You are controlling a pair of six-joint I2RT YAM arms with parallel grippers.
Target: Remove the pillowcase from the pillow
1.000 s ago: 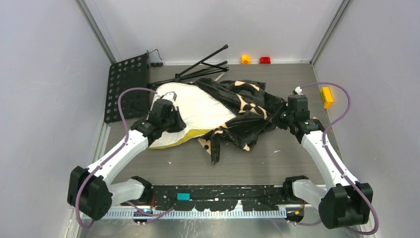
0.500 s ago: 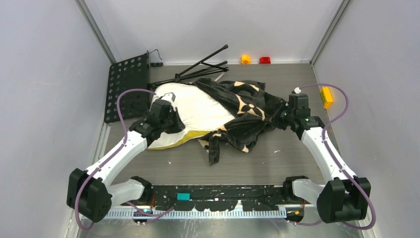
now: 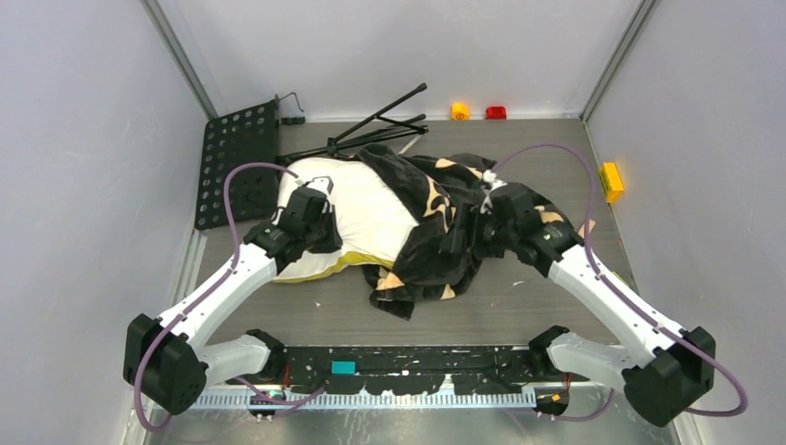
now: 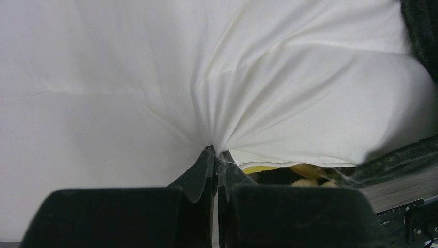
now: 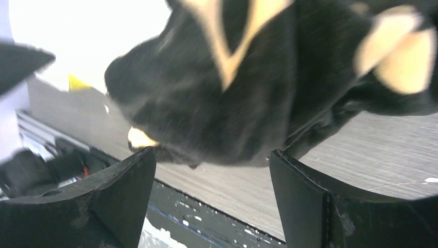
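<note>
The cream-white pillow [image 3: 366, 209] lies mid-table, its left part bare. The black flowered pillowcase [image 3: 436, 236] is bunched over its right end and spills onto the table. My left gripper [image 3: 326, 234] sits at the pillow's near left edge, shut on a pinch of the pillow's white fabric [image 4: 214, 150]. My right gripper [image 3: 463, 243] hovers over the bunched pillowcase [image 5: 222, 93], open, with the dark plush just beyond its fingertips [image 5: 139, 160] and nothing held between them.
A black perforated plate [image 3: 239, 162] stands at the back left, with a folded black tripod [image 3: 371, 130] behind the pillow. Small yellow [image 3: 459, 111] and red [image 3: 496, 112] blocks sit at the back wall, a yellow block [image 3: 610, 181] at right.
My right gripper has let go of the pillowcase, opened, and swung left over the bunched cloth. The pillowcase slumped back toward the pillow. The left gripper kept its pinch.
</note>
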